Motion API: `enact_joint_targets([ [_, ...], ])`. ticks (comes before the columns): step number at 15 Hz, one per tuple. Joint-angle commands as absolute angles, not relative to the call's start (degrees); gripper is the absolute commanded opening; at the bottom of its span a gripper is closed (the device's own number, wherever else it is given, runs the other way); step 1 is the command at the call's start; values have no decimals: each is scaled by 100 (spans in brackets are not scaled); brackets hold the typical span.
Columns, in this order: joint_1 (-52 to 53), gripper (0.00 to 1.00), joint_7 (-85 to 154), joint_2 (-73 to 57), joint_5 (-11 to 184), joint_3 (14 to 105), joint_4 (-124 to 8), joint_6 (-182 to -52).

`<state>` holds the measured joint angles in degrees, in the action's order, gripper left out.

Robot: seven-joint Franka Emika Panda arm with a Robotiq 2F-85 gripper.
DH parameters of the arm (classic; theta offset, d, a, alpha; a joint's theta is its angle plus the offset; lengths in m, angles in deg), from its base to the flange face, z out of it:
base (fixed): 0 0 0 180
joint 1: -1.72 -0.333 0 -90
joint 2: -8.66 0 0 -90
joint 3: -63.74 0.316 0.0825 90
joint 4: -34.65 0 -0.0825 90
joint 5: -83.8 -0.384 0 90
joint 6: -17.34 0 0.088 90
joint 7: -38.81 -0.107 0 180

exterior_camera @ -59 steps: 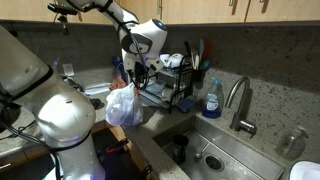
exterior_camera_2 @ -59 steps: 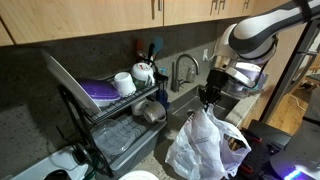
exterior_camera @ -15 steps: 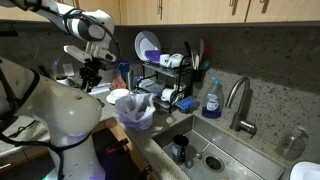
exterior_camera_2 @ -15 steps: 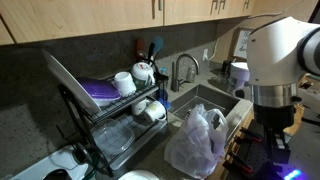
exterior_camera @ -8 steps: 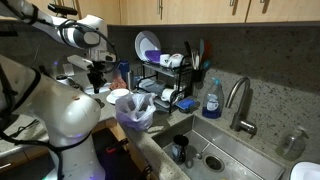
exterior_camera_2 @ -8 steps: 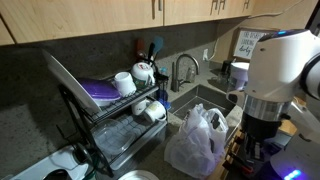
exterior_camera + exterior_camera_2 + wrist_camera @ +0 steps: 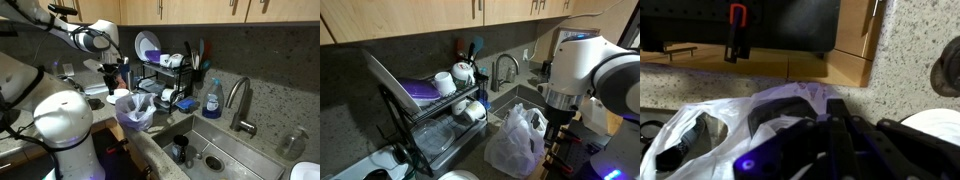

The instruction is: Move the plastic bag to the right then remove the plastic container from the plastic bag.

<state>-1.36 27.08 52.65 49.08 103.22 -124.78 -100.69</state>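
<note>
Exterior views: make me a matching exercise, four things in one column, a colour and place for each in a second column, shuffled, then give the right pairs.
Things:
1. plastic bag
2. soap bottle
3. plate
4. faucet

Colour and place:
A. silver, arched over the sink
B. white, in the dish rack
C. translucent white, crumpled next to the dish rack
D. blue, standing behind the sink

Pairs: 1-C, 2-D, 3-B, 4-A

A black wire dish rack [image 7: 160,88] holding white ceramic mugs [image 7: 445,82] stands beside a steel sink [image 7: 235,146] with a curved metal faucet [image 7: 243,122].
</note>
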Motion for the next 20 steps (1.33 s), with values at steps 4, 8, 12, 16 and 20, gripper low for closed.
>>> enact_joint_targets([
  [4, 359, 1, 2782, 5246, 4912, 10319, -12478, -10067],
  [8, 393, 1, 2812, 5226, 4912, 10315, -12478, -10067],
  [12, -503, 40, 2554, 4686, 5385, 9768, -12424, -10271],
  [16, -913, 70, 2681, 4290, 5988, 9173, -12445, -10525],
  [20, -1038, 99, 2699, 3984, 6512, 8666, -12464, -11216],
])
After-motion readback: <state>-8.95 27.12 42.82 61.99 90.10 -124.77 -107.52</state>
